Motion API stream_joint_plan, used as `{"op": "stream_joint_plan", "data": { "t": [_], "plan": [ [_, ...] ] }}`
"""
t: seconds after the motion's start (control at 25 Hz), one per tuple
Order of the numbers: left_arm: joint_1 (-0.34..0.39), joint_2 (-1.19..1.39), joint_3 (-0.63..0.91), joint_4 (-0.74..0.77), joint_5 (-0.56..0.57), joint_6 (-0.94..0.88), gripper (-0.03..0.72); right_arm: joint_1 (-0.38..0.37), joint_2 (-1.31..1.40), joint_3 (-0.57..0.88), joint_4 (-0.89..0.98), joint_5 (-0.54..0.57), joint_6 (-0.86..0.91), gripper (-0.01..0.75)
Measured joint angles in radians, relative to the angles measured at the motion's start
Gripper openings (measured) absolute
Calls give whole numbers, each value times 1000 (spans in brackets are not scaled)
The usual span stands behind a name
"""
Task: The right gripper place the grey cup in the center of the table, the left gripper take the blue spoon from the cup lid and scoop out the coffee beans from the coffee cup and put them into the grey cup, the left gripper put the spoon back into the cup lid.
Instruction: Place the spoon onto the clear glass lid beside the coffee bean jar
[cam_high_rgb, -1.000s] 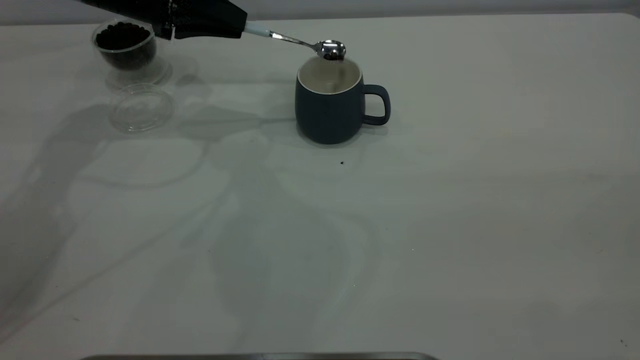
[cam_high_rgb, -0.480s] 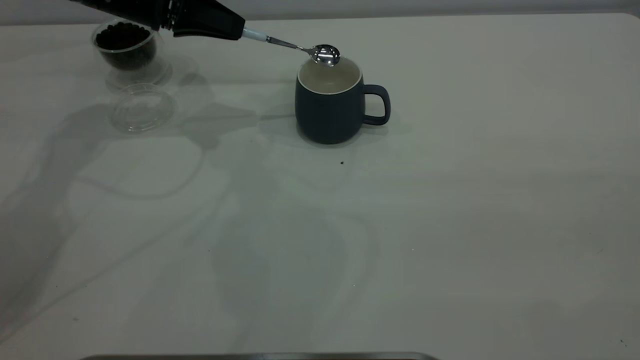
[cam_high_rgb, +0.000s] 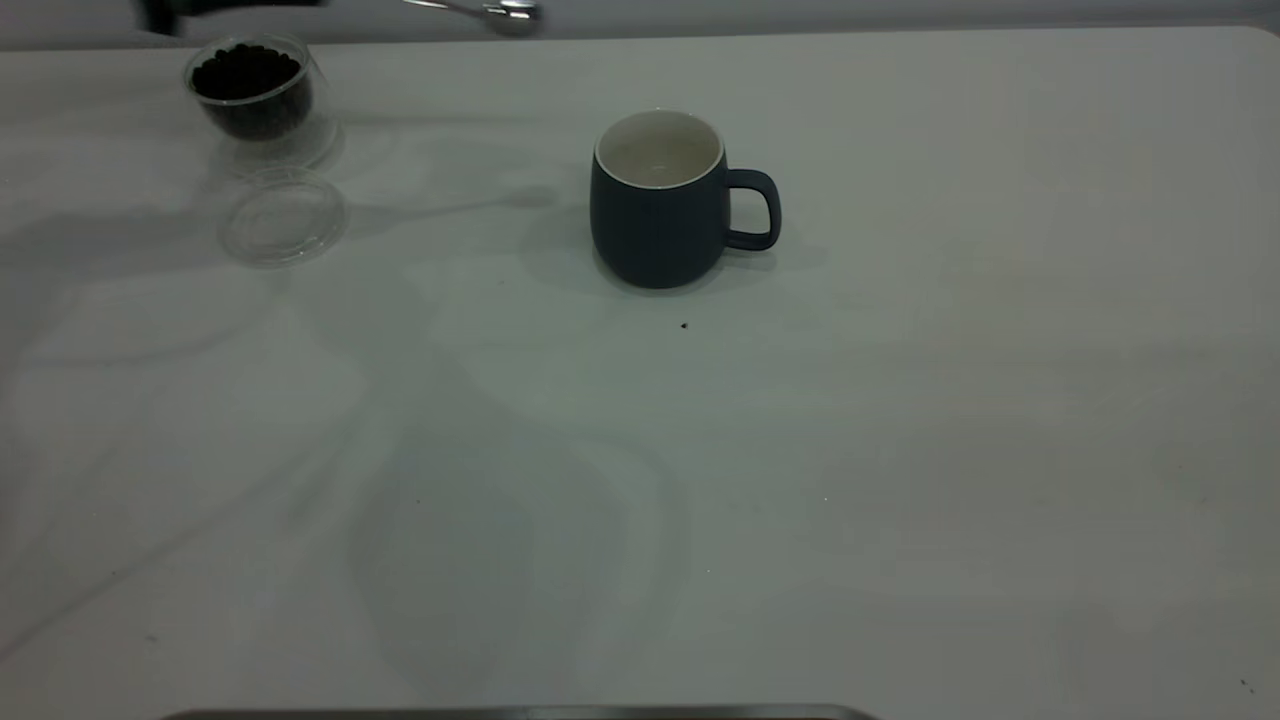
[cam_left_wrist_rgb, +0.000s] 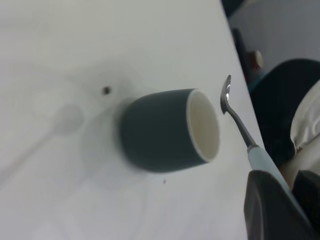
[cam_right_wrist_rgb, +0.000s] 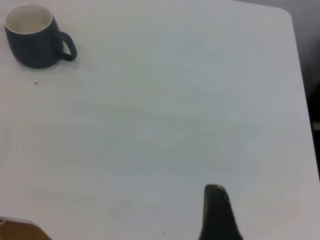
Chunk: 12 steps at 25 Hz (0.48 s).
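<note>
The grey cup (cam_high_rgb: 660, 200) stands upright near the table's middle with its handle to the right; what shows of its inside is cream-white. It also appears in the left wrist view (cam_left_wrist_rgb: 165, 130) and the right wrist view (cam_right_wrist_rgb: 32, 37). My left gripper (cam_left_wrist_rgb: 282, 187) is shut on the blue spoon's pale handle (cam_left_wrist_rgb: 260, 160). The metal bowl (cam_high_rgb: 510, 12) hangs high at the top edge, left of the cup. The coffee cup (cam_high_rgb: 255, 95) with coffee beans (cam_high_rgb: 245, 70) stands at the far left, with the clear cup lid (cam_high_rgb: 283, 215) lying just in front of it. My right gripper (cam_right_wrist_rgb: 217, 212) is parked far from the cup.
The table (cam_high_rgb: 900, 450) is off-white with a tiny dark speck (cam_high_rgb: 684, 325) in front of the grey cup. A dark strip (cam_high_rgb: 520, 713) runs along the near edge. The table's right edge (cam_right_wrist_rgb: 300, 75) shows in the right wrist view.
My left gripper has lifted the spoon away from above the grey cup's rim, up and to the left. The arm has almost left the exterior view. Cups and lid have not moved.
</note>
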Motion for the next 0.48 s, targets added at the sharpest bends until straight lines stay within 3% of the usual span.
{"op": "stream_joint_plan", "data": {
  "t": [0.16, 0.48],
  "plan": [
    [94, -60, 92, 37, 2, -32, 132, 0, 0, 0, 0, 0, 0, 459],
    [330, -76, 325, -31, -2, 84, 132, 0, 0, 0, 0, 0, 0, 459]
  ]
}}
